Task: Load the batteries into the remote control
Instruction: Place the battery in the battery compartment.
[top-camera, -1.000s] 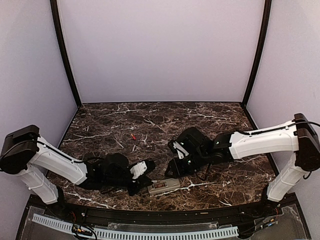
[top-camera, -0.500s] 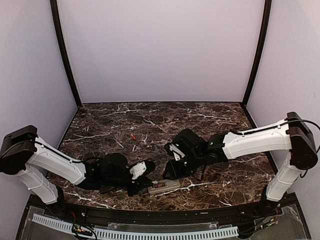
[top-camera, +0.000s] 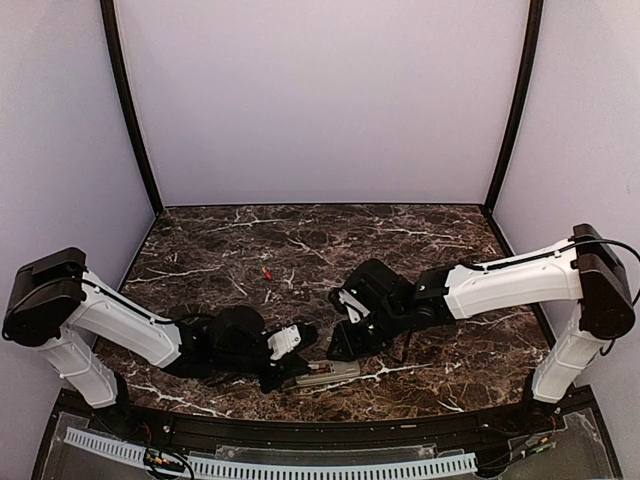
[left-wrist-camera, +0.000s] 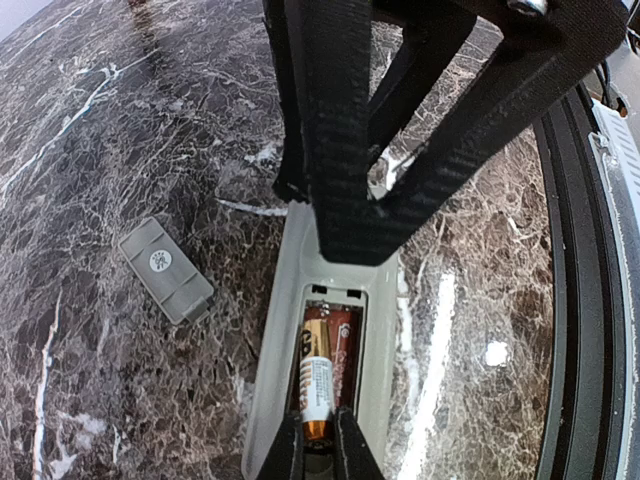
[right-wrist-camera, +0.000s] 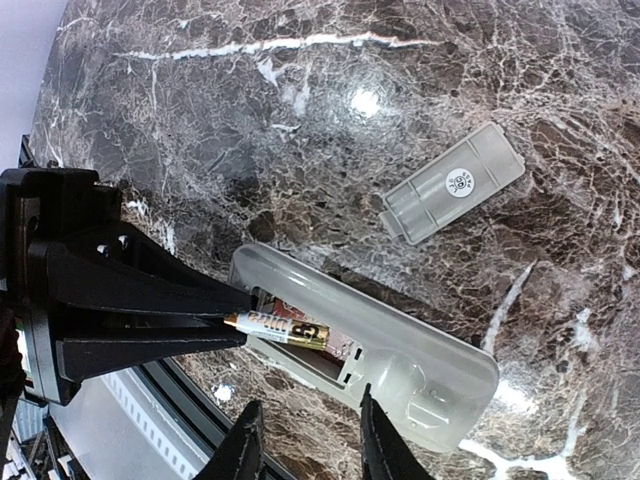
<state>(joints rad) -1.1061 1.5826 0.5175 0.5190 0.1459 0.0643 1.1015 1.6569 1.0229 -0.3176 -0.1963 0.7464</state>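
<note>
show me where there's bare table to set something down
Free: the far strip of table between the back wall and the red battery; the near right corner beyond the right arm. Crowded: front centre, where left gripper and right gripper meet over the remote control, cover alongside.

White veins streak the dark brown marble-patterned tabletop (top-camera: 420, 240). The greyish-beige plastic remote control (right-wrist-camera: 430, 365) lies beneath the left gripper's gold, white and black cylindrical battery (right-wrist-camera: 280, 328). The small flat rectangular cover (right-wrist-camera: 455, 185) is grey.

Probably a lab booth: plain lilac walls (top-camera: 320, 100), marble-patterned tabletop (top-camera: 420, 235).
</note>
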